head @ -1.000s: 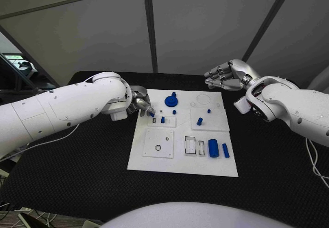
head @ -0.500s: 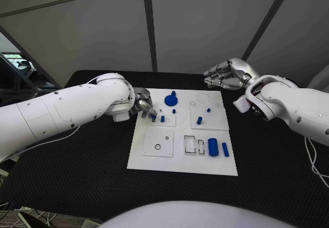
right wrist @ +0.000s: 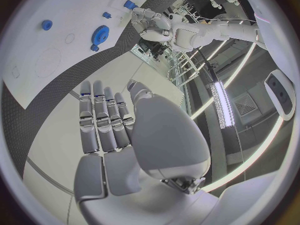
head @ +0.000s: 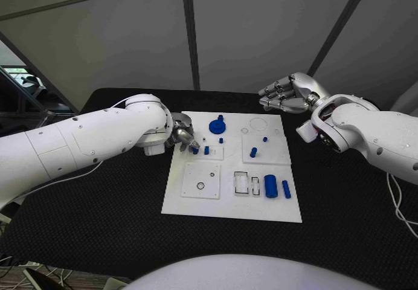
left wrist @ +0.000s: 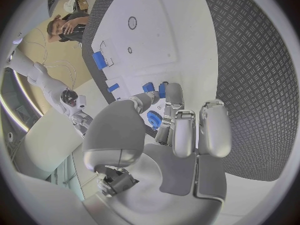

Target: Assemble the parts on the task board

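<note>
Black, textured worktop (head: pixel 104 211) spreads under pale grey wall panels, and right in the middle of it lies the big white rectangular task board (head: pixel 234 208). Coming in over the board's far-left corner is the left white arm (head: pixel 78 142), bulky and bent at the wrist. The right white arm (head: pixel 374 142) sits well clear, off the board's far-right corner.

Silver left hand (head: pixel 183 136) is down low at the board's left edge, fingers drawn together. In the left wrist view, that hand (left wrist: pixel 169 130) has its fingertips (left wrist: pixel 174 92) pinching a small blue peg (left wrist: pixel 162 90), with a second small blue peg (left wrist: pixel 148 87) just beside it. Silver right hand (head: pixel 287 95) hovers above the worktop beyond the board's far edge, fingers loosely curled and apart, nothing in it; the right wrist view shows that hand (right wrist: pixel 112 135) with fingers laid out side by side, empty.

On the board now: a blue round gear with a knob (head: pixel 218 126) stands near the far edge, just beside the left hand. A thick blue cylinder (head: pixel 271 187) lies toward the near right, with a slimmer blue bar (head: pixel 286 190) alongside it, apart from it. A short blue upright peg (head: pixel 254 154) stands in the right-hand raised white plate (head: pixel 274 158). Tiny blue studs (head: pixel 221 141) dot the middle.
</note>
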`<action>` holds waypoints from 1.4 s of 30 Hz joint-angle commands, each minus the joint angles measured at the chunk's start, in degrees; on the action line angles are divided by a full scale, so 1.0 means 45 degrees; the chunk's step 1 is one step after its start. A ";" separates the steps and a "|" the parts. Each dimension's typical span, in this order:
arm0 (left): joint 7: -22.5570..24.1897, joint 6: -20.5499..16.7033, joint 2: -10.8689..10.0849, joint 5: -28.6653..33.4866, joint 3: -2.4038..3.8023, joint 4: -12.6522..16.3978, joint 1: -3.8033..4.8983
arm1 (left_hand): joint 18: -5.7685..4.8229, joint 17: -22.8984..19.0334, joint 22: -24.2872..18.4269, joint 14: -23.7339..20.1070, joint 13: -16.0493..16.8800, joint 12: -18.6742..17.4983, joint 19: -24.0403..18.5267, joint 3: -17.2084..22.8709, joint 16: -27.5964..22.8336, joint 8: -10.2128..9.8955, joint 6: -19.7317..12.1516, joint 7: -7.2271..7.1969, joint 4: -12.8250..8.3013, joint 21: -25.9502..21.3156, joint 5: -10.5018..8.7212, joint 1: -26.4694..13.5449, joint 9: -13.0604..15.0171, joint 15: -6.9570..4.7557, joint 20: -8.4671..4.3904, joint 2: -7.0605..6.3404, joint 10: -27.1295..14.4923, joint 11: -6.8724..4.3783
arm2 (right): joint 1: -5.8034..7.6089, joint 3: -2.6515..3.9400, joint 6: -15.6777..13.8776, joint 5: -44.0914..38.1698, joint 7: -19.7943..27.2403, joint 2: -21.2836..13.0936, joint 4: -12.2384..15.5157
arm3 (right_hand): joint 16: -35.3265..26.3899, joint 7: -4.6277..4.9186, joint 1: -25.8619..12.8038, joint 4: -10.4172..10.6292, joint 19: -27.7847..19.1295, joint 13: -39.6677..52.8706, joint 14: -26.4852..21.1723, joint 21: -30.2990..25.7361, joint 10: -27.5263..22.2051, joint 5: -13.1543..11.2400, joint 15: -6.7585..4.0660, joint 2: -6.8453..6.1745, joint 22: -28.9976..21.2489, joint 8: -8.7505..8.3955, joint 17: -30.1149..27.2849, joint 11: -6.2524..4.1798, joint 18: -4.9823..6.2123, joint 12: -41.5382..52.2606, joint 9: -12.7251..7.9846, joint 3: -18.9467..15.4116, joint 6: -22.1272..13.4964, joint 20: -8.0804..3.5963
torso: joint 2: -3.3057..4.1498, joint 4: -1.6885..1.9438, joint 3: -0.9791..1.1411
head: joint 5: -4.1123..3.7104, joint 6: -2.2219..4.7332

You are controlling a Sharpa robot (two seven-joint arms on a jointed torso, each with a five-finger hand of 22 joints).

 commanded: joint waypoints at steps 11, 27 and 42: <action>-0.0281 0.0178 -0.0042 -0.0182 -0.0027 -0.0057 -0.0022 | -0.0940 0.2519 0.0685 0.1073 0.0023 0.0056 0.0215 0.1488 0.0048 0.0077 0.0036 -0.0079 -0.1481 0.0080 0.0063 0.0066 0.0024 -0.0053 -0.0071 0.0091 0.0339 -0.0241 | 0.0019 0.0009 0.0065 -0.0026 0.0090 0.0025 -0.0010 | 0.0080 0.0129 -0.0062 0.0006 0.0113 -0.0021 -0.0039 -0.0063 -0.0084 0.0082 0.0045 0.0045 -0.0016 0.0015 -0.0012 0.0009 0.0054 0.0085 0.0015 0.0073 0.0026 -0.0008 | -0.0003 -0.0007 0.0006 | -0.0003 -0.0024; -0.0376 0.0168 -0.0142 -0.0198 -0.0027 0.0021 -0.0024 | -0.0946 0.2520 0.0709 0.1073 0.0023 0.0058 0.0226 0.1493 0.0049 0.0085 0.0040 -0.0082 -0.1486 0.0104 0.0080 0.0065 0.0027 -0.0056 -0.0073 0.0093 0.0347 -0.0244 | 0.0018 0.0009 0.0093 -0.0026 0.0093 0.0035 -0.0026 | 0.0080 0.0129 -0.0062 0.0006 0.0113 -0.0021 -0.0039 -0.0063 -0.0084 0.0082 0.0045 0.0045 -0.0016 0.0015 -0.0012 0.0009 0.0054 0.0085 0.0015 0.0073 0.0026 -0.0008 | -0.0010 0.0007 0.0004 | 0.0006 -0.0055; -0.0315 0.0536 0.0067 -0.0194 -0.0027 -0.0076 -0.0030 | -0.0966 0.2520 0.0805 0.1074 0.0190 0.0221 0.0262 0.0979 0.0049 0.0319 0.0242 -0.0238 -0.1279 0.0181 0.0133 -0.0414 0.0143 -0.0095 -0.0101 -0.0140 0.0585 -0.0345 | 0.0017 0.0009 0.0109 -0.0026 0.0098 0.0041 -0.0024 | 0.0080 0.0129 -0.0062 0.0006 0.0113 -0.0021 -0.0039 -0.0063 -0.0084 0.0082 0.0045 0.0045 -0.0016 0.0015 -0.0012 0.0009 0.0054 0.0085 0.0015 0.0073 0.0026 -0.0008 | -0.0008 -0.0008 0.0016 | 0.0000 -0.0091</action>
